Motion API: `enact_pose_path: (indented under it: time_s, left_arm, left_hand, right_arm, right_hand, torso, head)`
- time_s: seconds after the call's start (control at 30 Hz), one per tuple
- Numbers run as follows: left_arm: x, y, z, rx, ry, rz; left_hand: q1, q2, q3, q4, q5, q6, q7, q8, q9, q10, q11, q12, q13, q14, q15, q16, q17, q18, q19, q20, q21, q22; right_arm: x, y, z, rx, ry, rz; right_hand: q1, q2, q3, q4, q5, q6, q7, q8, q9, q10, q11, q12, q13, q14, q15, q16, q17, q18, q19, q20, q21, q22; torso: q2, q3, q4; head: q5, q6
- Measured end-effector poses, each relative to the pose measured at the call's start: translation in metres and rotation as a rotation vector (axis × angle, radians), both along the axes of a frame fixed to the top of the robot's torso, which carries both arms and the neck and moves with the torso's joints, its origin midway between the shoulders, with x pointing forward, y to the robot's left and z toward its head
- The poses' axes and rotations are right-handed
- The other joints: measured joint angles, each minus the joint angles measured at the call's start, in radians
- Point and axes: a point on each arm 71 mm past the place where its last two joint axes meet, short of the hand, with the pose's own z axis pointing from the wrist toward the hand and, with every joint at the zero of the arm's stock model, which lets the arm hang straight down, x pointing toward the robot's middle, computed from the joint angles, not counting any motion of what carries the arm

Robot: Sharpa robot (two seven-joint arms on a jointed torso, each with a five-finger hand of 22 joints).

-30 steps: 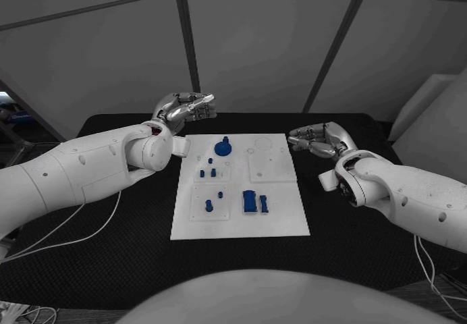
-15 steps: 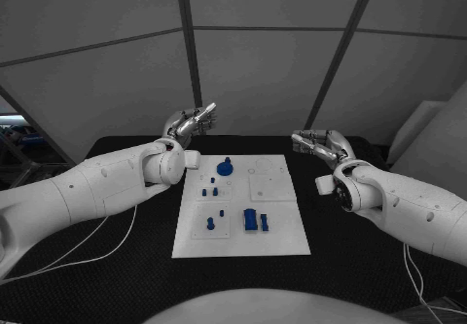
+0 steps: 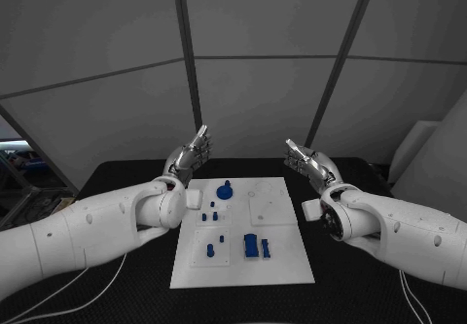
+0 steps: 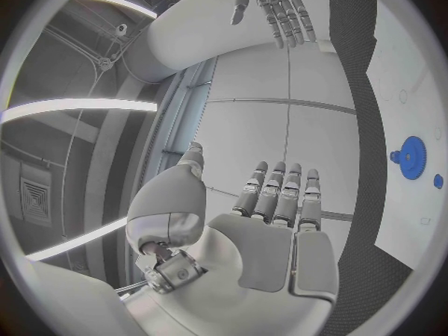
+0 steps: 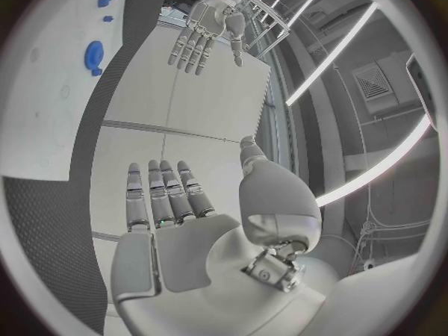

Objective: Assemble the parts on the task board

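Observation:
The white task board (image 3: 277, 270) lies in the middle of the black table. Blue parts sit on it: a round knob (image 3: 225, 191) near the far edge, small pegs (image 3: 209, 217) below it, and a taller block (image 3: 251, 244) with a thin piece (image 3: 266, 248) beside it. My left hand (image 3: 193, 156) is raised above the board's far left corner, fingers straight and apart, holding nothing. My right hand (image 3: 306, 160) is raised above the far right corner, also flat and empty. The left wrist view shows my left hand (image 4: 271, 216), the right hand (image 4: 275, 4) and the knob (image 4: 411, 155).
The black table (image 3: 117, 283) extends on both sides of the board. Grey wall panels stand behind the table. A cable (image 3: 102, 280) runs under my left arm. The right wrist view shows my right hand (image 5: 172, 216), my left hand (image 5: 205, 33) and the board (image 5: 51, 112).
Both hands have risen a little and uncurled from loose fists into flat, spread palms. The camera has tilted upward, so the board sits lower in the picture.

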Motion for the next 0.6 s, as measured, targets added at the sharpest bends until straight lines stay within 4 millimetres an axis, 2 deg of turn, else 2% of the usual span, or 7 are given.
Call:
enact_pose_path:
  time_s: [0.03, 0.07, 0.17, 0.27, 0.47, 0.57, 0.6]
  left_arm:
    - [-0.004, -0.003, 0.001, 0.006, 0.0, 0.002]
    - [-0.008, -0.007, 0.002, 0.015, 0.001, 0.007]
    - [-0.016, -0.012, 0.004, 0.036, 0.0, 0.024]
    - [-0.022, -0.015, 0.006, 0.058, -0.004, 0.047]
    - [-0.025, -0.015, 0.008, 0.088, -0.012, 0.086]
    - [-0.025, -0.014, 0.008, 0.097, -0.014, 0.098]
    - [-0.025, -0.014, 0.008, 0.099, -0.015, 0.1]
  left_hand:
    - [-0.024, 0.001, 0.0, 0.0, 0.0, -0.018, -0.002, 0.0, 0.0, -0.019, -0.008, 0.0, 0.0, -0.016, -0.01, 0.0, 0.0, 0.0, -0.009, -0.008, 0.0, -0.005]
    - [-0.048, 0.001, 0.0, 0.0, 0.0, -0.035, -0.005, 0.0, -0.001, -0.035, -0.017, 0.0, -0.001, -0.031, -0.022, 0.0, -0.001, 0.0, -0.02, -0.012, 0.0, -0.009]
    - [-0.111, 0.002, -0.003, -0.003, -0.004, -0.079, -0.01, 0.0, -0.002, -0.08, -0.033, -0.001, -0.001, -0.074, -0.046, 0.0, -0.002, 0.0, -0.046, -0.028, 0.0, -0.023]
    - [-0.176, 0.002, -0.003, -0.003, -0.004, -0.127, -0.013, -0.004, -0.002, -0.127, -0.046, -0.001, -0.002, -0.118, -0.065, 0.0, -0.003, 0.0, -0.076, -0.042, 0.0, -0.058]
    - [-0.274, 0.003, -0.003, -0.003, -0.004, -0.197, -0.016, -0.004, -0.003, -0.198, -0.055, -0.001, -0.003, -0.183, -0.082, 0.0, -0.003, 0.0, -0.123, -0.092, 0.0, -0.094]
    - [-0.316, 0.004, -0.003, -0.003, -0.004, -0.228, -0.016, -0.004, -0.003, -0.229, -0.058, -0.001, -0.003, -0.211, -0.086, 0.0, -0.003, 0.0, -0.142, -0.111, 0.0, -0.102]
    - [-0.328, 0.003, -0.003, -0.003, -0.004, -0.236, -0.018, -0.004, -0.003, -0.237, -0.059, -0.001, -0.003, -0.218, -0.086, 0.0, -0.003, 0.0, -0.147, -0.116, 0.0, -0.104]
  right_arm:
    - [-0.003, 0.001, 0.002, 0.011, 0.001, -0.01]
    - [-0.007, 0.002, 0.005, 0.025, 0.002, -0.026]
    - [-0.013, 0.002, 0.009, 0.048, 0.009, -0.063]
    - [-0.017, 0.001, 0.012, 0.064, 0.019, -0.103]
    - [-0.018, -0.002, 0.012, 0.076, 0.026, -0.156]
    - [-0.018, -0.003, 0.012, 0.078, 0.027, -0.17]
    - [-0.018, -0.003, 0.012, 0.078, 0.028, -0.174]
  right_hand:
    - [-0.026, 0.0, 0.0, 0.0, 0.0, -0.018, -0.007, 0.0, -0.002, -0.019, -0.011, -0.002, -0.001, -0.019, -0.005, 0.0, -0.003, -0.001, -0.015, -0.006, -0.003, 0.0]
    - [-0.053, -0.001, -0.001, -0.001, 0.0, -0.037, -0.014, 0.0, -0.004, -0.038, -0.021, -0.004, -0.001, -0.038, -0.01, 0.0, -0.007, -0.015, -0.031, -0.011, -0.003, -0.001]
    - [-0.12, -0.001, -0.003, -0.003, 0.0, -0.083, -0.027, 0.0, -0.007, -0.087, -0.044, -0.004, -0.002, -0.085, -0.021, 0.0, -0.012, -0.016, -0.07, -0.025, -0.003, -0.002]
    - [-0.19, -0.002, -0.003, -0.003, -0.004, -0.131, -0.036, 0.0, -0.008, -0.137, -0.059, -0.004, -0.003, -0.133, -0.029, -0.004, -0.017, -0.023, -0.112, -0.038, -0.007, -0.003]
    - [-0.298, -0.002, -0.003, -0.003, -0.004, -0.204, -0.045, -0.004, -0.01, -0.215, -0.073, -0.004, -0.004, -0.208, -0.035, -0.004, -0.02, -0.078, -0.174, -0.093, -0.007, -0.003]
    - [-0.342, -0.002, -0.003, -0.003, -0.004, -0.234, -0.047, -0.004, -0.01, -0.247, -0.076, -0.004, -0.004, -0.239, -0.036, -0.004, -0.02, -0.078, -0.198, -0.113, -0.007, -0.003]
    - [-0.355, -0.002, -0.003, -0.003, -0.004, -0.244, -0.047, -0.004, -0.01, -0.256, -0.078, -0.004, -0.004, -0.249, -0.037, -0.004, -0.02, -0.087, -0.206, -0.116, -0.007, -0.003]
  torso:
    - [0.001, 0.0014, 0.0061]
    - [0.002, 0.0036, 0.0145]
    - [0.003, 0.0081, 0.0324]
    - [0.005, 0.0119, 0.0461]
    - [0.006, 0.015, 0.0585]
    - [0.006, 0.0154, 0.0607]
    - [0.006, 0.0155, 0.061]
  head:
    - [-0.006, 0.011]
    - [-0.013, 0.025]
    - [-0.028, 0.053]
    - [-0.038, 0.071]
    - [-0.043, 0.081]
    - [-0.044, 0.081]
    - [-0.044, 0.081]
